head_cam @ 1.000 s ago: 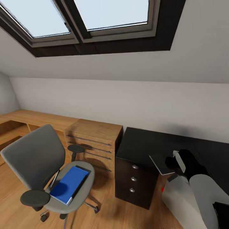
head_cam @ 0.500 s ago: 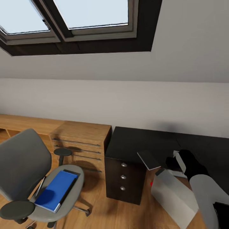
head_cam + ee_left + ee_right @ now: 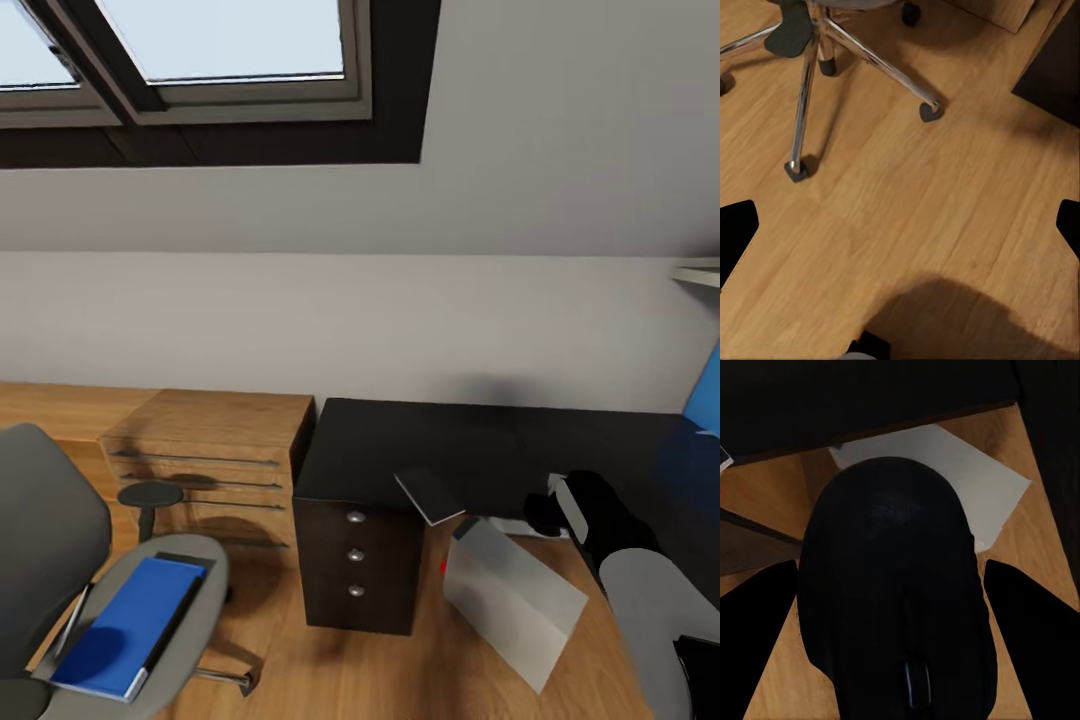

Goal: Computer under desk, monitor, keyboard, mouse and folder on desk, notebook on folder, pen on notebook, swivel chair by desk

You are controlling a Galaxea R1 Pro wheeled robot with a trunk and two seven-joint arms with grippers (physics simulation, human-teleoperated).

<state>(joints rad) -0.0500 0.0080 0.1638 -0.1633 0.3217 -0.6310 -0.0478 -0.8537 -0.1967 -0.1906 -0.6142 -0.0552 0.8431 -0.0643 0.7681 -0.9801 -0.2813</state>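
The right gripper (image 3: pixel 896 607) clasps a rounded, glossy black mouse (image 3: pixel 896 592) with a scroll wheel, seemingly above the light grey boxy computer (image 3: pixel 515 600).

Light-wood dresser (image 3: pixel 210 455) under a dark-framed skylight (image 3: pixel 200 70) (wood floor (image 3: pixel 945 217))
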